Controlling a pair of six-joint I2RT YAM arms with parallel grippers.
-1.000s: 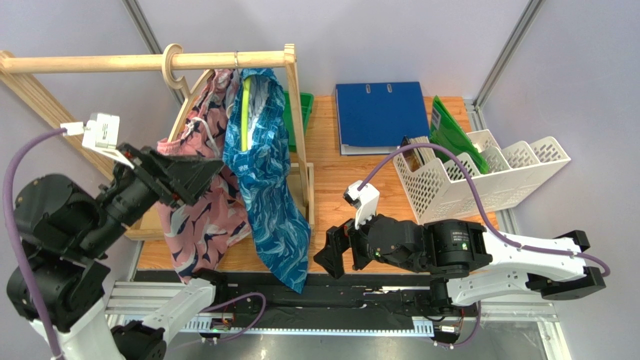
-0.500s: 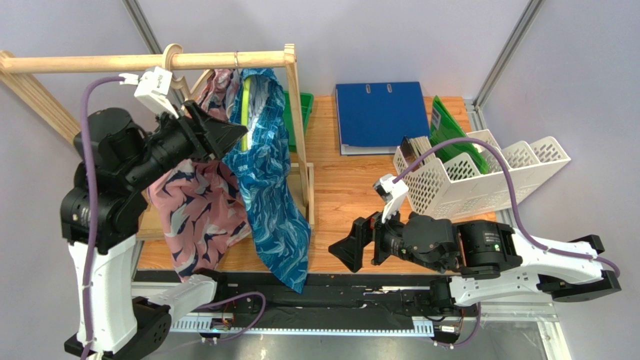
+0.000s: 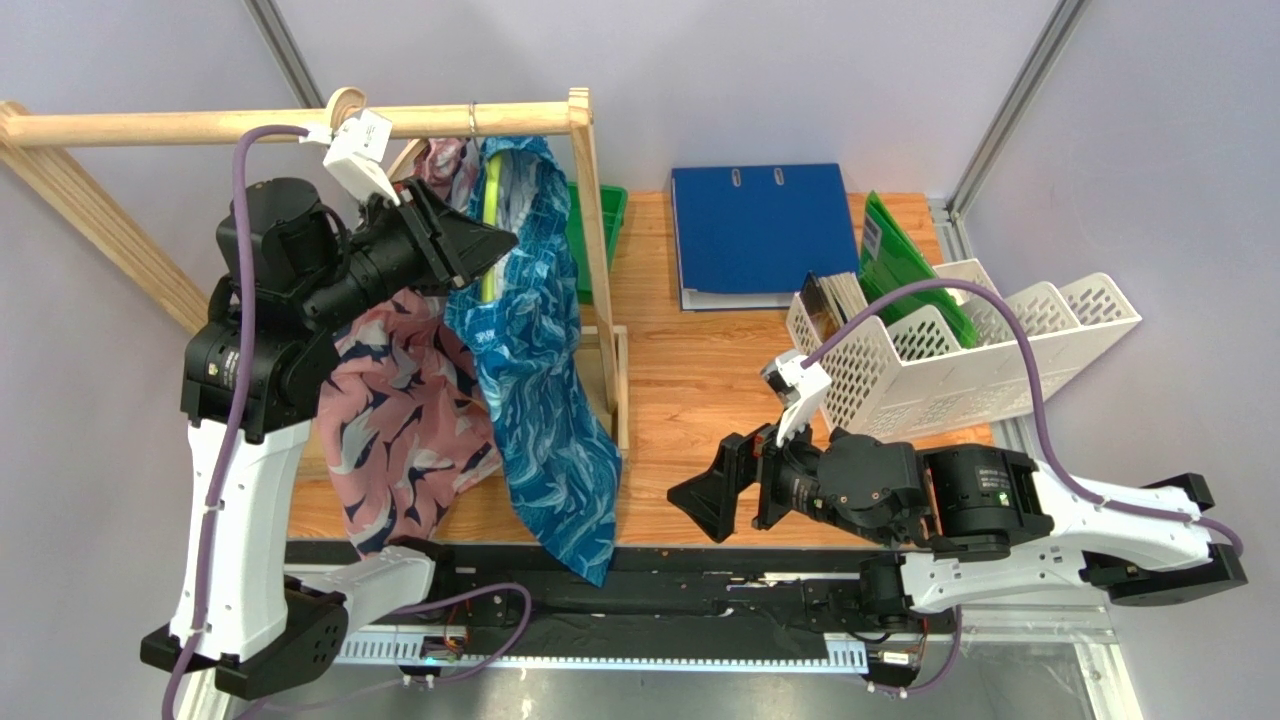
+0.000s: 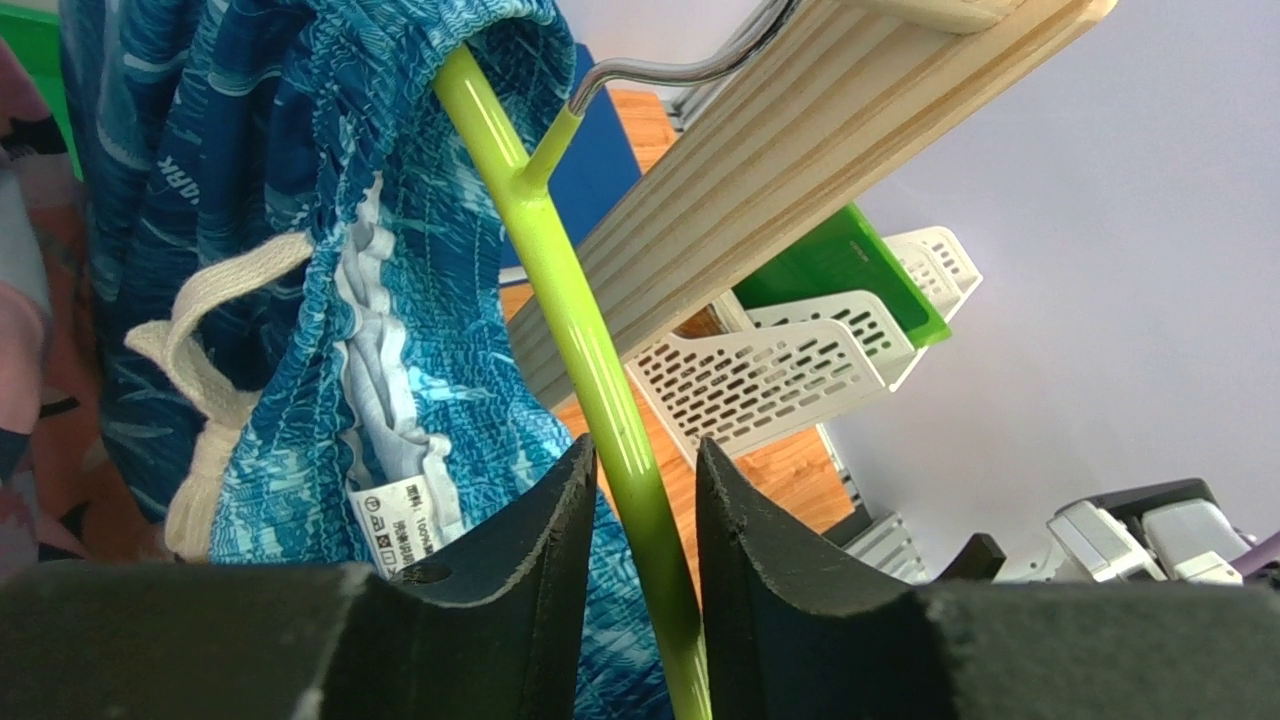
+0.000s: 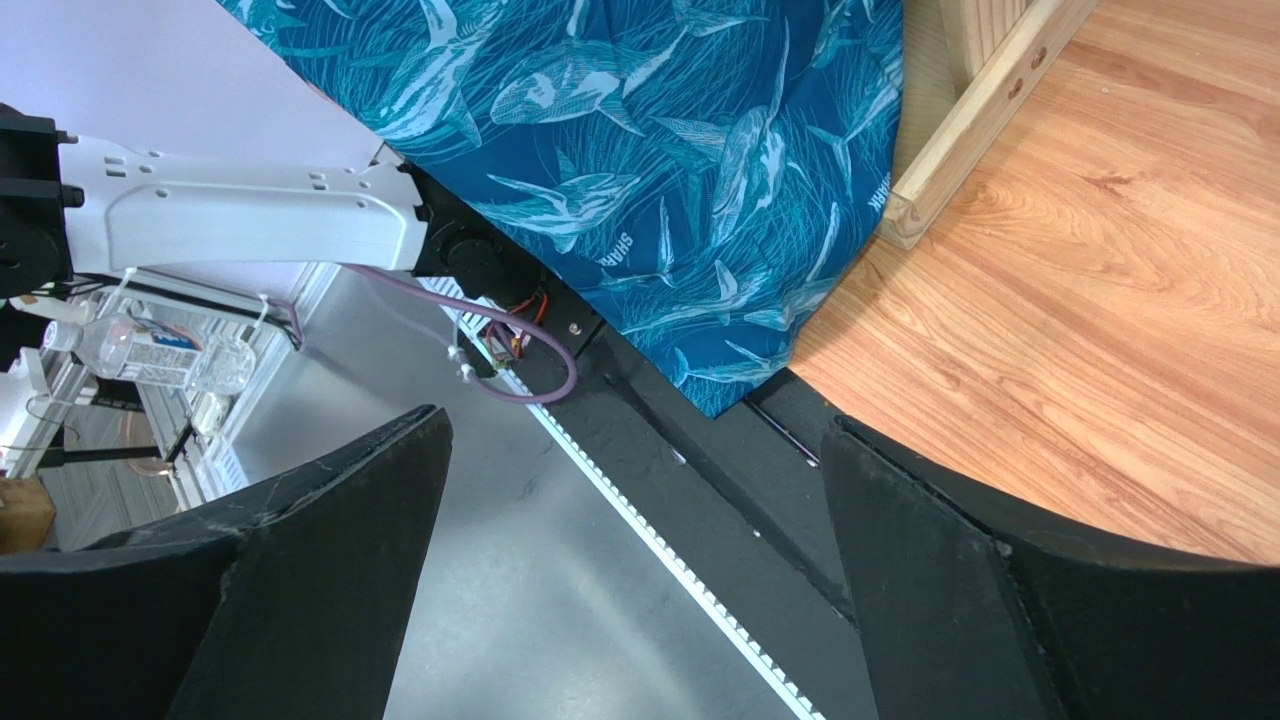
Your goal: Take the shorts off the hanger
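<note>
Two pairs of shorts hang from a wooden rail [image 3: 181,126]. The pink shorts [image 3: 398,428] sit left on a wooden hanger [image 3: 343,123]. The blue-teal shorts [image 3: 534,360] hang right on a lime-green hanger [image 3: 490,225]. My left gripper [image 3: 496,248] is raised to that hanger's shoulder. In the left wrist view the green hanger [image 4: 541,255] runs between its fingers, jaws narrow, a sliver of gap still showing around my left gripper [image 4: 642,465]. My right gripper [image 3: 706,503] hovers wide open and empty by the table's front edge, the blue shorts' hem [image 5: 676,150] beyond my right gripper [image 5: 631,495].
A wooden rack post [image 3: 598,255] stands just right of the shorts. Behind lie a blue binder [image 3: 759,233], green folders [image 3: 902,255] and a white file rack [image 3: 962,345]. A green box [image 3: 612,210] sits behind the post.
My left arm lowered and swung right from the pink shorts to the green hanger, its jaws narrowing around the bar. My right gripper shifted slightly right, still wide open.
</note>
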